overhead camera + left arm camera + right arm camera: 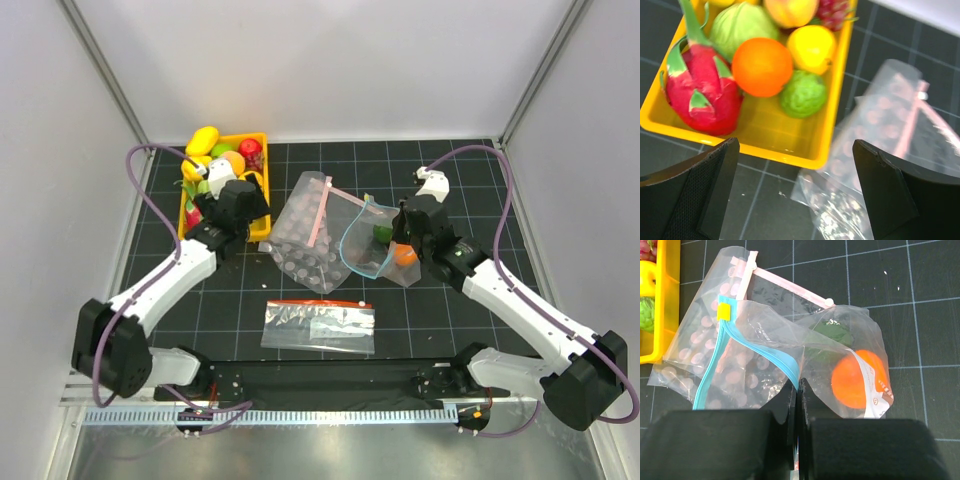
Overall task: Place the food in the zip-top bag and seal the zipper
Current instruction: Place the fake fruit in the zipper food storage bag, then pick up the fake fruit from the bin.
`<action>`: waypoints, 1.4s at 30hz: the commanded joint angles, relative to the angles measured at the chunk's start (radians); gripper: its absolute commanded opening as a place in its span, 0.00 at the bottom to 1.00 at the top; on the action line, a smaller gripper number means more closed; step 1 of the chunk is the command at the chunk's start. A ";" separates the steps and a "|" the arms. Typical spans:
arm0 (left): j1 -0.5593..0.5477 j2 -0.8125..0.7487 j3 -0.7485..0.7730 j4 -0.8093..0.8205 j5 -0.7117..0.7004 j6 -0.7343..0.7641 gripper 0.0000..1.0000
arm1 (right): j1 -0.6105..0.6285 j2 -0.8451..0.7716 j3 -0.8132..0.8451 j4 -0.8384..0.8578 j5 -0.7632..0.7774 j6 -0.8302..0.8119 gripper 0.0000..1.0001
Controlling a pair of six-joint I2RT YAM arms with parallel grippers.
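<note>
Right of centre on the worktop [430,320], the zip-top bag [385,245] lies crumpled w/ its mouth gaping toward the dotted bag [300,245], partly overlapping it. Inside are an orange fruit [857,380] and a dark green piece [832,332], so some food is already loaded. The right gripper [798,390] is pinched tight on the bag's film right at the zipper [760,350], where the teal strip bends; nothing else btw its fingers. The strip's two halves stand apart, so the mouth is not sealed. A small yellow tab [724,311] sits at the strip's far end, prob. a slider or end clip; can't tell which.

Over at the yellow tray [835,100], the left gripper [795,150] hangs above the near rim w/ jaws spread wide and nothing in them. Below it lie a dragon fruit [700,95], a tray orange [761,66], a lemon [811,47] and a bumpy green fruit [802,93], none touched.

Step in hand, as I read it: loading, w/ the right side holding the mouth up and the left about to fetch another item. Next move calls for the left gripper to drop onto one fruit (the bumpy green fruit looks easiest, lying free nr the rim). It must then close and carry the fruit into the opening w/o snagging the dotted bag. If loading is done instead, it has to go to the zipper's end and press along it.
</note>
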 commanded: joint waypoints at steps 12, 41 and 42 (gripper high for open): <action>0.140 0.360 0.216 -0.014 -0.136 -0.019 1.00 | -0.003 -0.020 -0.001 0.055 -0.030 0.018 0.01; 0.274 0.472 0.288 0.014 0.097 -0.120 0.41 | -0.003 -0.029 -0.001 0.055 -0.022 0.017 0.01; 0.269 0.455 0.278 0.019 0.108 -0.130 0.41 | -0.003 -0.028 -0.001 0.053 -0.022 0.017 0.01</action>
